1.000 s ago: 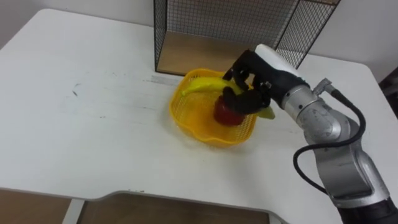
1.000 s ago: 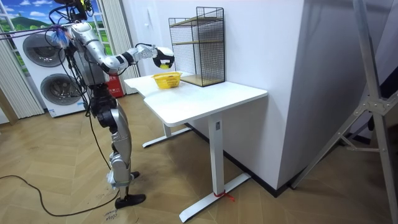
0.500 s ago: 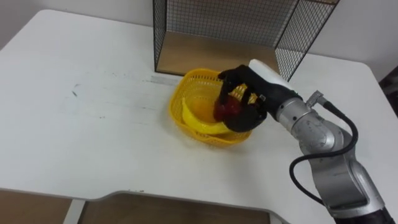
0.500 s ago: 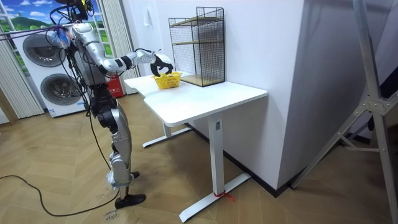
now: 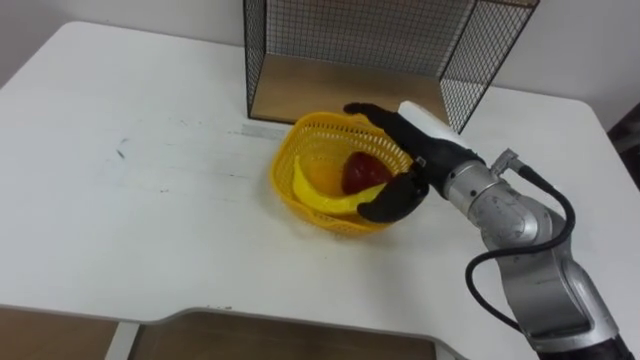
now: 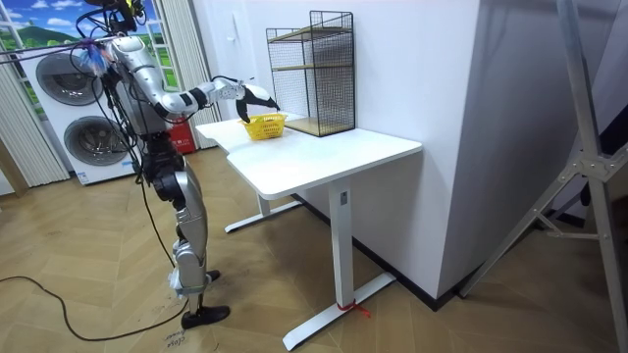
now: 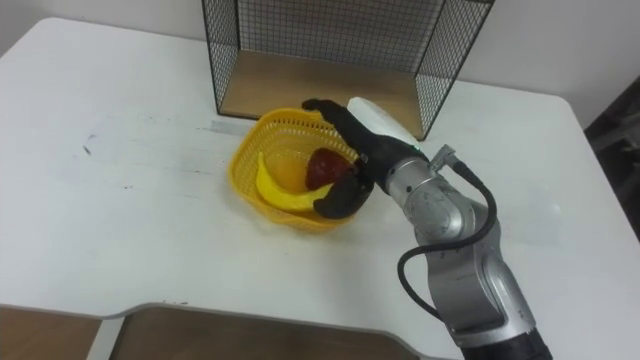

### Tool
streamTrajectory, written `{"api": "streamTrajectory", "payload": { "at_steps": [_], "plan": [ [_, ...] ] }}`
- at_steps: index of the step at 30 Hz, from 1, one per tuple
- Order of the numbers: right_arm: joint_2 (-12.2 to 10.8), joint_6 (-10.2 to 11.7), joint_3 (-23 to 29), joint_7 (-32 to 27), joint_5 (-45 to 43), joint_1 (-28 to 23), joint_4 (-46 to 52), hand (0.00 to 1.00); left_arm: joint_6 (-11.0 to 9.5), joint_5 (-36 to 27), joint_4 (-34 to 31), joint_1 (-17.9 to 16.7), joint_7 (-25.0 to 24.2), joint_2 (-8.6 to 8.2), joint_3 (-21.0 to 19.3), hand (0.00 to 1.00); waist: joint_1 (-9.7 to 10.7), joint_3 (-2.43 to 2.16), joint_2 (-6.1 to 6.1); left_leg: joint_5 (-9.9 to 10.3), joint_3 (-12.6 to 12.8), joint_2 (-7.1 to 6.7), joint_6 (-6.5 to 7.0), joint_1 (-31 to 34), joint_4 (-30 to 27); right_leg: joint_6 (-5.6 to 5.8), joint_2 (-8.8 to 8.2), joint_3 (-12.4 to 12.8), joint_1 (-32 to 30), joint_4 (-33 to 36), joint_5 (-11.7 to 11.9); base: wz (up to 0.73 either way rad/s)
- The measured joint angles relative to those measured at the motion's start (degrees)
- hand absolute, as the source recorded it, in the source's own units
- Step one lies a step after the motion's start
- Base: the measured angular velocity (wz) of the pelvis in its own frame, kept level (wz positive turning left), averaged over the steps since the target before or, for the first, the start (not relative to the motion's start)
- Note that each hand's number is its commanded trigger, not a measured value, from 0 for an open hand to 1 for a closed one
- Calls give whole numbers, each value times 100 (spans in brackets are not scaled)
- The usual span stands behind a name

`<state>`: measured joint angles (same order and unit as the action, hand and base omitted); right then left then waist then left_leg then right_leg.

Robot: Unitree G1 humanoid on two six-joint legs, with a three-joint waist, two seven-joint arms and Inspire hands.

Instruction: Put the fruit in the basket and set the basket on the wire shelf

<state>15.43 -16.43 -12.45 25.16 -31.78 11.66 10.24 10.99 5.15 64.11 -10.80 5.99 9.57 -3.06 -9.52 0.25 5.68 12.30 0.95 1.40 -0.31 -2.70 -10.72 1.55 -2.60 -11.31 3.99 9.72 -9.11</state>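
A yellow mesh basket (image 5: 286,170) stands on the white table (image 5: 150,210) just in front of the black wire shelf (image 5: 330,88). Inside it lie a banana (image 5: 318,196) along the near wall and a red fruit (image 5: 364,170) beside it. My right hand (image 5: 418,158) is open over the basket's right rim, its fingers stretched across the top and its thumb down by the near rim, holding nothing. In the room view I stand at the table's end on the room view's left, right arm held out to the basket (image 6: 263,126).
The wire shelf's lowest level has a wooden floor (image 7: 300,75) open toward the basket. Bare tabletop spreads to the left (image 7: 110,200) and front of the basket. The table's near edge runs along the bottom.
My right hand, shut down in the basket a moment ago, has opened. The banana still lies in the basket next to the red fruit.
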Motion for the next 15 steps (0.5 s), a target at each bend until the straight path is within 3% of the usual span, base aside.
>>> {"api": "streamTrajectory", "payload": {
  "at_steps": [8, 15],
  "plan": [
    [2, -30, 18, -60, 232, -5, 0, 0, 4, -28, -48, -46, 12, 2, 0, 0, 69, 3, -4, 0, -44, -3, 0, 12, -8, 0, 1, -17, 20, 0, 0, 3],
    [-86, 75, 437, -686, 774, -316, -35, 0, -91, -121, -60, -151, 226, -68, -47, 0, 158, 55, -157, 3, -106, -13, 2, 1, -47, 0, -18, -54, 85, -2, 0, 8]
  ]
}}
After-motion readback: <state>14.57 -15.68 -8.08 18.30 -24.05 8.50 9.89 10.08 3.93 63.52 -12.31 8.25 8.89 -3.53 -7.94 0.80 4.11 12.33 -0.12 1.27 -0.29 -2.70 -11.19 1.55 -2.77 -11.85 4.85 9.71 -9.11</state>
